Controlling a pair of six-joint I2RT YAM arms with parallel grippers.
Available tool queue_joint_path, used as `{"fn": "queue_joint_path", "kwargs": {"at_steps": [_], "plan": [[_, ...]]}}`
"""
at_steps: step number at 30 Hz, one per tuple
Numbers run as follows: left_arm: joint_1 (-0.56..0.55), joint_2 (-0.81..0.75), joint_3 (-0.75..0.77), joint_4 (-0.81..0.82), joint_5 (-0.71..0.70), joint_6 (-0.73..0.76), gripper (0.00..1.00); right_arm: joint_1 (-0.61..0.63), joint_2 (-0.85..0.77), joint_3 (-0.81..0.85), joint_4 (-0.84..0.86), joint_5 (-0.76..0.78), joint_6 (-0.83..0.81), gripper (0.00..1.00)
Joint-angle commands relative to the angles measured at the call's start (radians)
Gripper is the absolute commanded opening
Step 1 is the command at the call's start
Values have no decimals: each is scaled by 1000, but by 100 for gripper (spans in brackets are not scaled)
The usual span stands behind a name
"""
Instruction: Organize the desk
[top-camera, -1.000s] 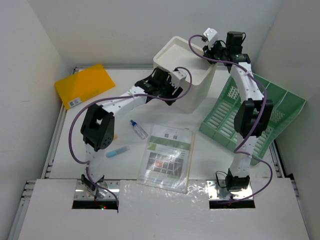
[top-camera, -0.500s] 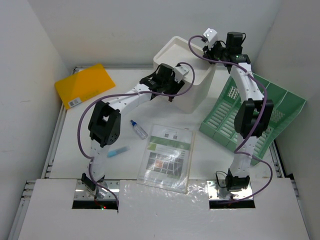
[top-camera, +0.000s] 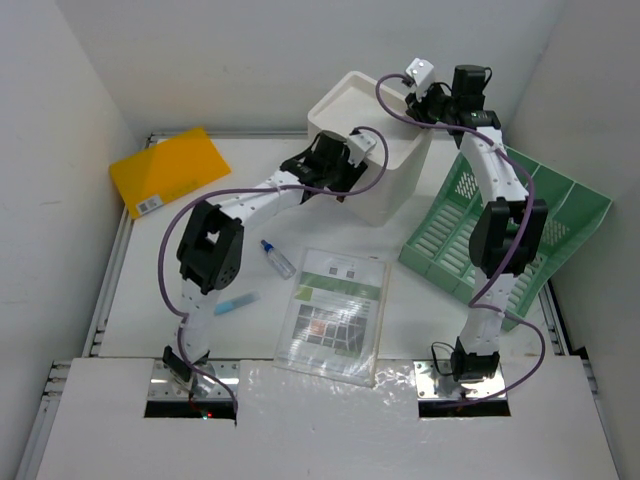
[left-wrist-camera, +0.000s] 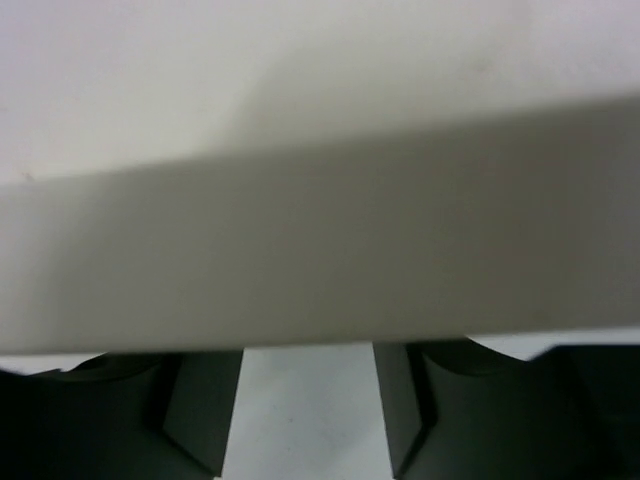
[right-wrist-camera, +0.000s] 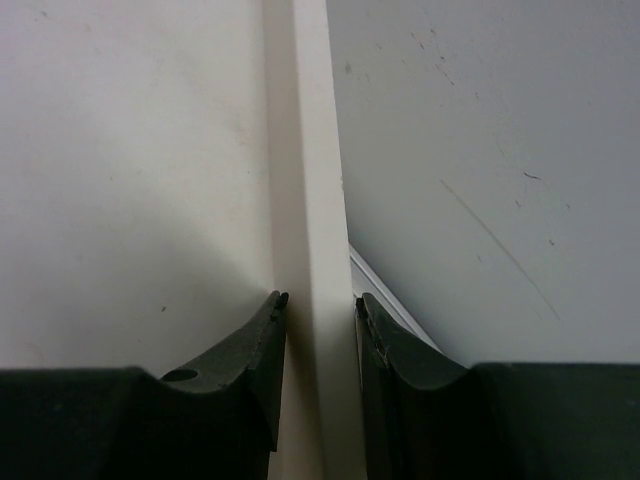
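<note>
The desk (top-camera: 250, 345) is a wide white tabletop with grey rails. A white cube box (top-camera: 395, 185) stands at its back centre. My right gripper (top-camera: 422, 100) reaches down from above at the box's far corner. In the right wrist view it (right-wrist-camera: 318, 300) is shut on the box's thin rim wall (right-wrist-camera: 305, 150), one finger on each side. My left gripper (top-camera: 345, 185) is against the box's near left wall. In the left wrist view its fingers (left-wrist-camera: 205, 410) stand apart with desk (left-wrist-camera: 305, 420) between them. The box wall (left-wrist-camera: 320, 250) hides their tips.
A yellow folder (top-camera: 170, 170) lies at the back left. A green slotted file rack (top-camera: 500, 225) leans at the right. A small blue-capped bottle (top-camera: 277, 258), a light-blue tube (top-camera: 236, 302) and a sleeved leaflet (top-camera: 335, 315) lie in the front middle.
My left arm has swung its elbow in and moved its gripper a little toward the back at the box's wall. The right gripper and the box have hardly moved.
</note>
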Motion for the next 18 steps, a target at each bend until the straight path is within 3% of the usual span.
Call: {"fn": "queue_joint_path", "kwargs": {"at_steps": [1,3,7,11,18], "plan": [[6,-31,-116,174,66,7,51,32,-6,-57,-145,-100,-10,0],[38,-91,-228,285,171,-20,53,32,-7,-63,-139,-100,-5,0],[49,-115,-296,397,202,-48,57,30,-18,-87,-104,-107,25,0],[48,-108,-298,443,170,-31,61,32,-53,-161,-9,-118,68,0],[51,-73,-273,475,122,-16,60,30,-59,-163,-13,-117,84,0]]}}
